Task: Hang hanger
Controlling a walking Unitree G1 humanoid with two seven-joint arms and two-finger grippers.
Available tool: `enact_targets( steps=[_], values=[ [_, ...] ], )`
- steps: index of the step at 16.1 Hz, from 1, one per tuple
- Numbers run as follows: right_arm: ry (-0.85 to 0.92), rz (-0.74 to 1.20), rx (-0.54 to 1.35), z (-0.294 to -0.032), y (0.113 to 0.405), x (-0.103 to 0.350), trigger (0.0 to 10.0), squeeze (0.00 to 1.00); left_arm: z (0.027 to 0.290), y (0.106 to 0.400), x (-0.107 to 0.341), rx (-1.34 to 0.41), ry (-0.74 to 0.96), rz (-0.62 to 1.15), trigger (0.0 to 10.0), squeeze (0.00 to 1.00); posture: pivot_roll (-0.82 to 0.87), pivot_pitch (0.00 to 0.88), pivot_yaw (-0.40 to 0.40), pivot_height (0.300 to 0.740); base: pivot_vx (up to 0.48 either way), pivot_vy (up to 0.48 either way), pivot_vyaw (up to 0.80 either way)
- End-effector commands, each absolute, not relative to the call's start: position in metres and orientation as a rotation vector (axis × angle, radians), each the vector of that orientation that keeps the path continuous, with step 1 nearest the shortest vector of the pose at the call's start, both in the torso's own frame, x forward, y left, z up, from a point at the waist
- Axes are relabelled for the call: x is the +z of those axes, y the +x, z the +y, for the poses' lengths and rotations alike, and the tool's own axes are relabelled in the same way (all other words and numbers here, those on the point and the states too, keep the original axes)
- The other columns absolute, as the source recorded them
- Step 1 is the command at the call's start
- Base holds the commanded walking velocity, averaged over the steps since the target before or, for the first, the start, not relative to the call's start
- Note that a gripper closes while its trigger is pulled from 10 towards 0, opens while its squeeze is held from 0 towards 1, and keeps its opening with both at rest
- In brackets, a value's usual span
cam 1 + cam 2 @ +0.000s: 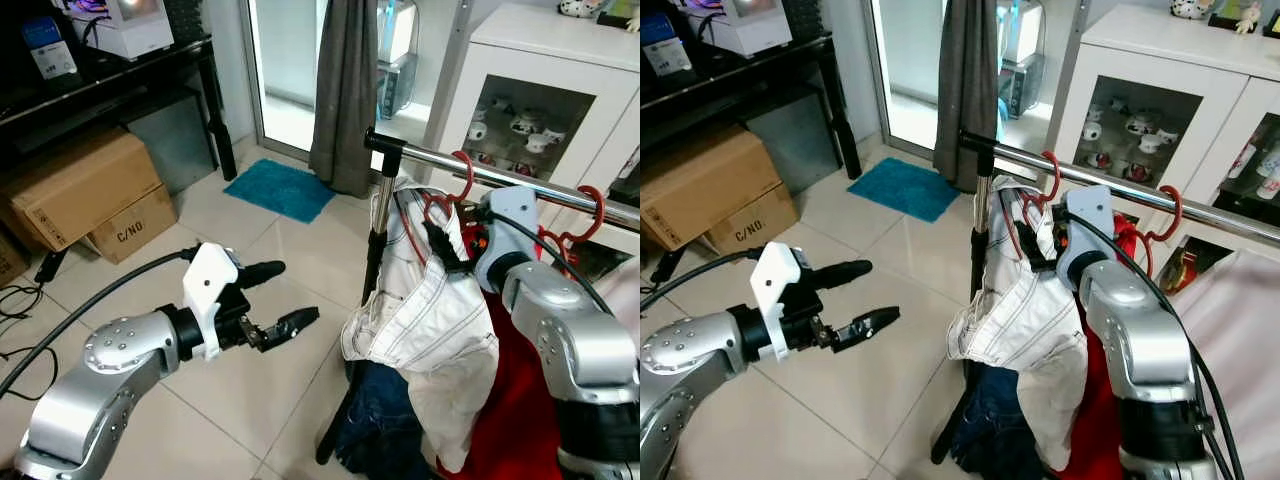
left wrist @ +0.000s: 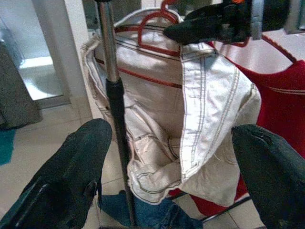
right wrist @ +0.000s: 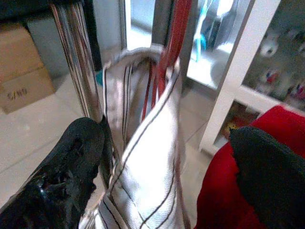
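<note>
- Left end effector [image 1: 270, 298], two long black fingers on a silver arm, hovers over the pale tiled floor [image 1: 250, 240] to the left of the rack with its fingers spread and nothing between them; it seems held clear of the garments, pointing at them as if waiting.
- Upright black and chrome post [image 1: 378, 215] carries the end of the horizontal chrome rail [image 1: 520, 183], which gives the hooks their support.
- Red plastic hanger [image 1: 447, 200], the task's thing, sits at the rail's left end just beside the post, its curved hook over the rail; it looks thin and glossy, with narrow red arms showing inside the collar.
- Cream shirt with thin dark stripes [image 1: 425, 320] drapes from that hanger, rumpled and folded, above a heap of dark blue cloth [image 1: 375, 430] on the floor.
- Right end effector [image 1: 447, 250] reaches up against the shirt's collar below the hook; its fingers stand apart on either side of the cloth, so the hanger likely bears its own weight.
- Second red hook [image 1: 590, 215] and a red garment [image 1: 520, 420] hang further right.
</note>
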State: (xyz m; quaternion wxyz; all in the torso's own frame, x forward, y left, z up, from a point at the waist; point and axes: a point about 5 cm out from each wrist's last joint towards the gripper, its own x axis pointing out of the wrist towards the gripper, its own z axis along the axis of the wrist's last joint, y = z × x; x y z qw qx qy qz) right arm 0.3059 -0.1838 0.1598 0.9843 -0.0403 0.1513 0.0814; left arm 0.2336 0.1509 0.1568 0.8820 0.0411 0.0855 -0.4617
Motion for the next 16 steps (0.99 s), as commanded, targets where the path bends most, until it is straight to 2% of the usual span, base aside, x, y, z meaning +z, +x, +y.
enact_targets(
  steps=[1,2,3,4,5,7,16],
  values=[
    [-0.081,0.307,0.184,-0.184,0.312,0.161,10.0,1.0,0.148,0.234,0.16,-0.993,0.096,0.179,10.0,1.0,-0.12,0.0,0.027,0.74,0.0,0.0,0.0],
    [-0.082,0.33,0.188,-0.184,0.316,0.159,10.0,1.0,0.147,0.234,0.16,-1.004,0.098,0.181,10.0,1.0,-0.12,0.0,0.027,0.74,0.0,0.0,0.0],
    [-0.106,0.345,0.18,-0.186,0.322,0.155,10.0,0.69,0.146,0.234,0.16,-1.01,0.096,0.179,10.0,1.0,-0.12,0.0,0.027,0.74,0.0,0.0,0.0],
    [-0.12,0.356,0.174,-0.187,0.325,0.152,10.0,0.24,0.145,0.235,0.16,-1.014,0.096,0.178,10.0,1.0,-0.13,0.0,0.033,0.74,0.0,0.0,0.0],
    [-0.108,0.378,0.167,-0.189,0.331,0.148,10.0,0.0,0.144,0.235,0.16,-1.023,0.098,0.181,10.0,1.0,-0.13,0.0,0.033,0.74,0.0,0.0,0.0],
    [-0.088,0.41,0.184,-0.189,0.337,0.146,0.0,0.0,0.142,0.234,0.158,-1.04,0.102,0.192,10.0,1.0,-0.13,0.0,0.032,0.74,0.0,0.0,0.0],
    [-0.067,0.415,0.219,-0.191,0.339,0.149,0.0,0.0,0.134,0.232,0.157,-1.061,0.091,0.192,10.0,1.0,-0.14,0.0,0.013,0.74,0.0,0.0,0.0]
  ],
)
